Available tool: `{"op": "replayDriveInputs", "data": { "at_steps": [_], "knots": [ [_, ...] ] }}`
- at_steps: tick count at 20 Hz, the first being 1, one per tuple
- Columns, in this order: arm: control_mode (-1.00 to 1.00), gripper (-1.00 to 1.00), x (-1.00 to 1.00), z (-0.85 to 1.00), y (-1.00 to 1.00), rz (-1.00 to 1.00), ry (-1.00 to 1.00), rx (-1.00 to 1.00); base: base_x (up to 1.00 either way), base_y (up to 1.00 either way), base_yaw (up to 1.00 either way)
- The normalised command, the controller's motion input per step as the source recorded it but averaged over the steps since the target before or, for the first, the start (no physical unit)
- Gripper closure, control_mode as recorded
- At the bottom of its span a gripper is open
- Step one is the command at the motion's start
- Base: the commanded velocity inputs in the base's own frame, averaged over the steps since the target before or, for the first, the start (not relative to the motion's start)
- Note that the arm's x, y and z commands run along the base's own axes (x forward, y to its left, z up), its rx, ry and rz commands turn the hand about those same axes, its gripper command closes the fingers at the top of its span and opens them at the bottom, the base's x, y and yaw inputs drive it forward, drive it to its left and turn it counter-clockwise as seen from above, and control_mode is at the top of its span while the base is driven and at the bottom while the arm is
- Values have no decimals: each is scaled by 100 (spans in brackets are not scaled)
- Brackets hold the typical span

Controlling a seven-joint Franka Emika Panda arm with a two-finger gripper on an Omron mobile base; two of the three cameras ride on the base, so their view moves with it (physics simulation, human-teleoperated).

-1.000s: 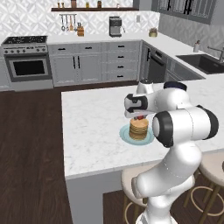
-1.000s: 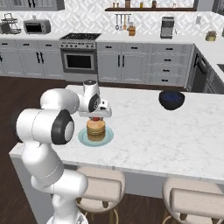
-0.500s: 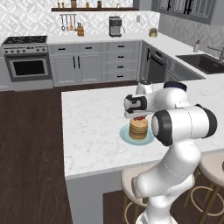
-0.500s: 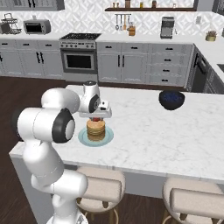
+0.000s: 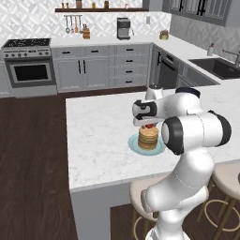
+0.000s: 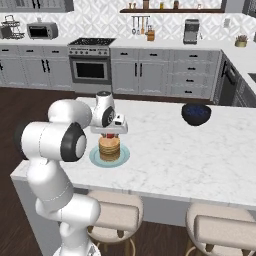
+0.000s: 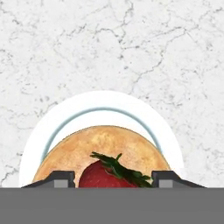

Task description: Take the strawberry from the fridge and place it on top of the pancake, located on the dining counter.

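1. The gripper (image 7: 112,179) hangs straight down over the pancake (image 7: 105,151), so the hand camera looks right onto the stack. That puts the drop point dead under the fingers (image 7: 59,178).

2. The strawberry (image 7: 109,175) sits between the two fingertips with a bit of gap showing on each side, leafy top pointing toward the far rim of the plate (image 7: 105,105). So the jaws look partly spread and not pinching it. Whether the berry already rests on the pancake or is just leaving the fingers is hard to tell from up there.

3. From the left base view the gripper (image 5: 149,123) is just above the pancake (image 5: 148,137), with the strawberry (image 5: 148,125) a small red spot right at the top of the stack. Low release makes sense: a roundish fruit would roll off if dropped from higher.

4. The plate (image 5: 133,145) sits on the counter (image 5: 101,136) toward its near edge, by the stools, well in from the corners.

5. In the right base view a dark bowl (image 6: 196,113) is well apart toward the far edge, out of the way.

6. Judging by this, the placing is about done. What's left is lifting straight up without nudging the berry.
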Motion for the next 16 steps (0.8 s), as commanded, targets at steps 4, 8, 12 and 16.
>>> {"op": "replayDriveInputs", "data": {
  "at_steps": [4, 8, 12, 16],
  "knots": [
    [-100, -100, 0, 0, 0, 0, 0, 0, 0, 0, 0],
    [-100, -100, -4, 5, 0, 0, 0, -1, 0, 0, 0],
    [-100, -100, -17, 29, 3, 0, 0, -10, 0, 0, 0],
    [-100, -100, -73, 56, 9, -2, 0, -10, 0, 0, 0]
  ]
}}
